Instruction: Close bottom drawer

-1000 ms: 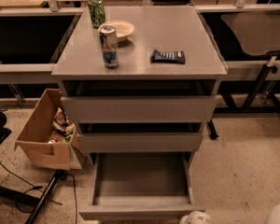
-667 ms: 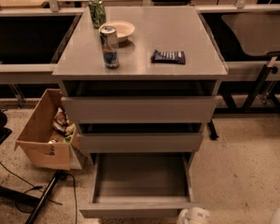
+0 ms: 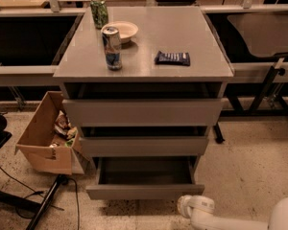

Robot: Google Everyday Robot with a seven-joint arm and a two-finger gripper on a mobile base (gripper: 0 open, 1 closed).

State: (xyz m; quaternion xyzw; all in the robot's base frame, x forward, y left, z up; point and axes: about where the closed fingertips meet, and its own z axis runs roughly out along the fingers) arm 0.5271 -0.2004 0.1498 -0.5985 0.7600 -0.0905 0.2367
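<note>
Gripper [image 3: 196, 208] hangs low near the bottom edge, just beside the right front corner of the bottom drawer [image 3: 145, 191]; whether it is open or holds anything cannot be told. That drawer stands pulled out, lowest of three, with bare floor [image 3: 249, 166] on its right and one box [image 3: 44, 138] on its left. The cabinet top [image 3: 201, 42] bears two cans, blue [image 3: 112, 48] and green [image 3: 99, 12], one bowl [image 3: 121, 31] and one packet [image 3: 172, 58]; their labels are unreadable.

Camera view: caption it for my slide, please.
Open, empty bottom drawer awaits closing; gripper low by its front right corner.
</note>
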